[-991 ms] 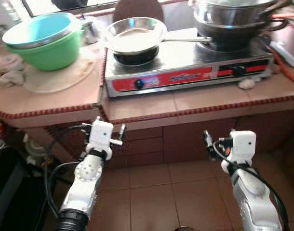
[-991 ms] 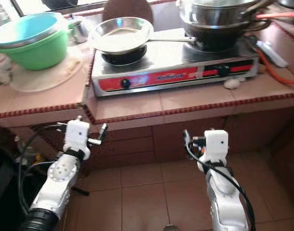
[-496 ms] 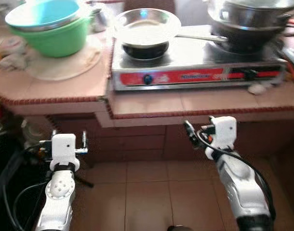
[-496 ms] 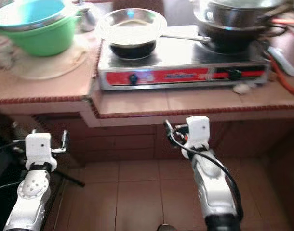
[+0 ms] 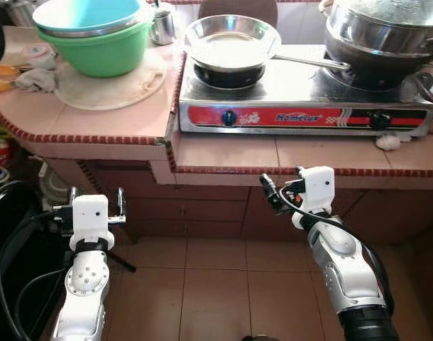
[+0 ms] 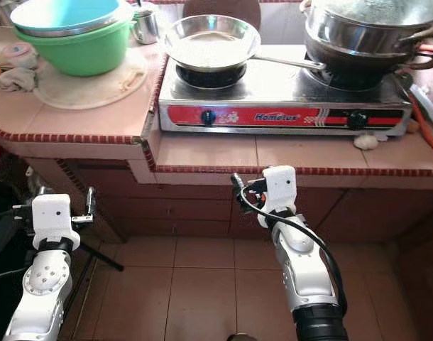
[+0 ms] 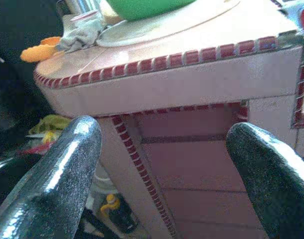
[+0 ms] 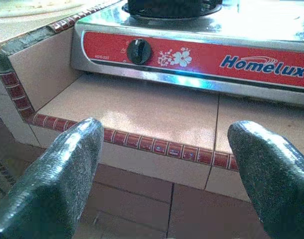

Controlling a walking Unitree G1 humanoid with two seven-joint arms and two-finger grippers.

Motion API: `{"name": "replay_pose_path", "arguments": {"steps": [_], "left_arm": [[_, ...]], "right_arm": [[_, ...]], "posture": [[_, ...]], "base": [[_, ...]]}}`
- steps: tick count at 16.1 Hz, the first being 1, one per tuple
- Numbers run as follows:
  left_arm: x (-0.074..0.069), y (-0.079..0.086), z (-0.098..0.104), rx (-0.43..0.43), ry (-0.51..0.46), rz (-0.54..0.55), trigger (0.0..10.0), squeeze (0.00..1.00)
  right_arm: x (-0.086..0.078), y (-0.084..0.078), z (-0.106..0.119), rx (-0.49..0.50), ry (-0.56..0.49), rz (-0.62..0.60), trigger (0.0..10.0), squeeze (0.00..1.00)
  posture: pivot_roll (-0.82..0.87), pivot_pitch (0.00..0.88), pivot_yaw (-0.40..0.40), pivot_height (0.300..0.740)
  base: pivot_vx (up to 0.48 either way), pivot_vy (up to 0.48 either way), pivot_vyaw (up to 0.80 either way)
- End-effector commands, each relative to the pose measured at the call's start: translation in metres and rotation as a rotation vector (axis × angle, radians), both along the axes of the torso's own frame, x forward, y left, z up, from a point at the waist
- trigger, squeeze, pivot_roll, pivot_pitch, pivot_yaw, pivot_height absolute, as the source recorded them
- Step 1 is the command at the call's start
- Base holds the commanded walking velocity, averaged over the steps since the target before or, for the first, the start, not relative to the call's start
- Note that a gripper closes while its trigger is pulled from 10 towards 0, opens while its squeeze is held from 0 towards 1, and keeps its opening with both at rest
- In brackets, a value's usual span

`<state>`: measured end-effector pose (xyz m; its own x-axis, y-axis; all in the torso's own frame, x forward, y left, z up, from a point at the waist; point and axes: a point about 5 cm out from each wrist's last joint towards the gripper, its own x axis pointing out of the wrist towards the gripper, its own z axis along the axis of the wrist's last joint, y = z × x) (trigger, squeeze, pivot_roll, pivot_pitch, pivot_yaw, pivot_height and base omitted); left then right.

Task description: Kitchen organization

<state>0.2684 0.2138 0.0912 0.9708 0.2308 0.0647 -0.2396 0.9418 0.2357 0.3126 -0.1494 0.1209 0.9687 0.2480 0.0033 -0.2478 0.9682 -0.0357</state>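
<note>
Hovering empty below counter (image 5: 223, 153): both pincers

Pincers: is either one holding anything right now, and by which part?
Nothing is held. The left pincer and the right pincer are both open and empty, below the counter edge.

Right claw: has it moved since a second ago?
Yes. The right claw now sits under the stove's left knob, just below the counter edge; a second ago it hung lower, further right, near the right knob.
</note>
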Motion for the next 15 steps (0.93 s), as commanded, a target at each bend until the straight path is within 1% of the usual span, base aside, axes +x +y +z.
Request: {"name": "replay_pose_path", "arguments": {"steps": [1,4,5,6,8,9,11,15], "left_arm": [[0.002,-0.001,0.005,0.02,-0.014,-0.01,10.0,0.0],[0.012,-0.001,0.009,0.029,-0.026,-0.022,10.0,0.0],[0.02,-0.004,0.011,0.029,-0.037,-0.034,10.0,0.0],[0.025,-0.006,0.014,0.037,-0.047,-0.039,10.0,0.0],[0.032,-0.01,0.019,0.038,-0.062,-0.05,10.0,0.0],[0.032,-0.011,0.018,0.043,-0.061,-0.059,10.0,0.0],[0.031,-0.007,0.015,0.031,-0.055,-0.051,10.0,0.0],[0.029,-0.005,0.016,0.024,-0.063,-0.039,10.0,0.0]], "right_arm": [[0.0,-0.003,0.001,0.004,-0.016,-0.027,10.0,0.0],[0.003,-0.001,-0.001,0.011,-0.025,-0.037,10.0,0.0],[0.007,0.005,0.003,0.004,-0.048,-0.026,10.0,0.0],[0.01,0.007,0.007,-0.001,-0.065,-0.022,10.0,0.0],[0.016,0.006,0.015,-0.002,-0.097,-0.037,10.0,0.0],[0.017,0.003,0.016,0.001,-0.104,-0.055,10.0,0.0],[0.015,0.0,0.013,-0.003,-0.101,-0.07,10.0,0.0],[0.009,-0.003,0.011,-0.005,-0.095,-0.082,10.0,0.0]], "posture": [[-0.08,0.061,0.031,0.74],[-0.11,0.007,0.04,0.74],[-0.12,0.0,0.044,0.74],[-0.12,0.0,0.045,0.74],[-0.13,0.0,0.047,0.74],[-0.13,0.0,0.046,0.74],[-0.13,0.0,0.043,0.74],[-0.12,0.012,0.038,0.74]], "base": [[0.0,0.0,0.0],[0.0,0.0,0.0],[0.0,0.0,0.0],[0.0,0.0,0.0],[0.0,0.0,0.0],[0.0,0.0,0.0],[0.0,0.0,0.0],[0.0,0.0,0.0]]}}
